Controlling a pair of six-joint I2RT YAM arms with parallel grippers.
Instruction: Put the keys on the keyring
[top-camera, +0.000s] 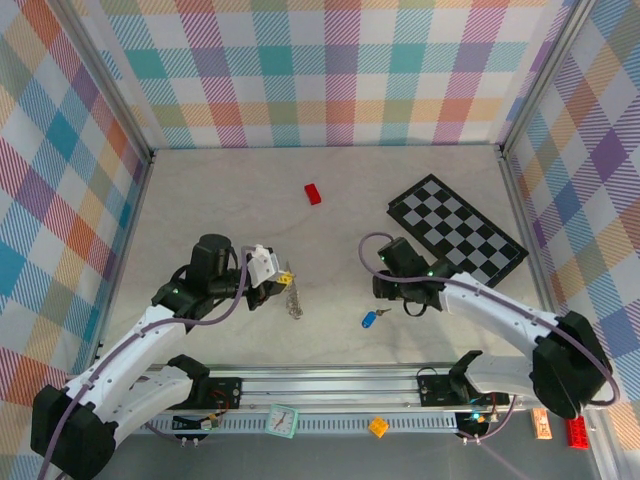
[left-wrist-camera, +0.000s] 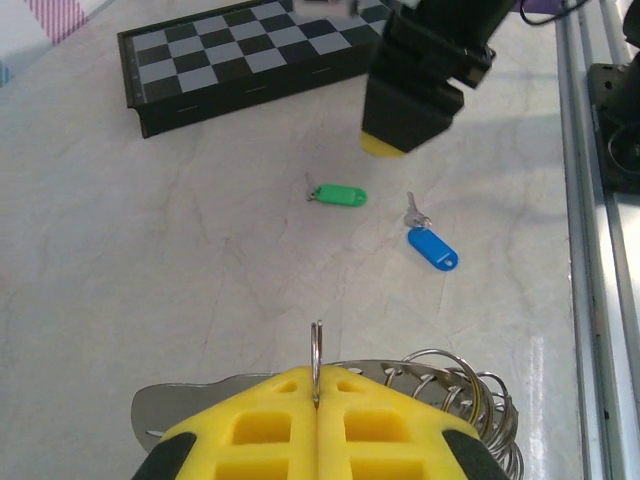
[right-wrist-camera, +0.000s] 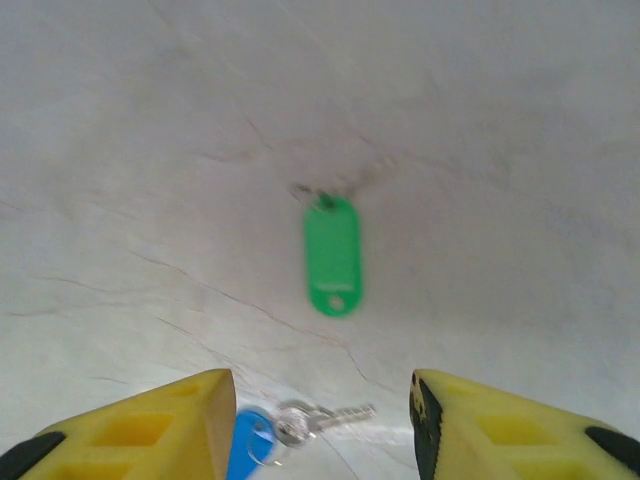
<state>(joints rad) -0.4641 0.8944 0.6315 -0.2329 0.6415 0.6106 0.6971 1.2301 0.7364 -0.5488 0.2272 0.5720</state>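
Pale marble-look tabletop (top-camera: 230, 190) is where both tiny, light keys lie flat: green-headed silver key (right-wrist-camera: 331, 255) just ahead of your half-open right gripper (right-wrist-camera: 320, 390), blue-headed silver key (right-wrist-camera: 250, 440) by one fingertip, so pinch the slippery plastic heads, while your left gripper (left-wrist-camera: 317, 385) is clamped on the thin stiff metal keyring (left-wrist-camera: 316, 340).

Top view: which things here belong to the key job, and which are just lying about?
For the job:
green key
blue key
keyring, pinched in the left fingers

Just lying about:
red brick
chequered board
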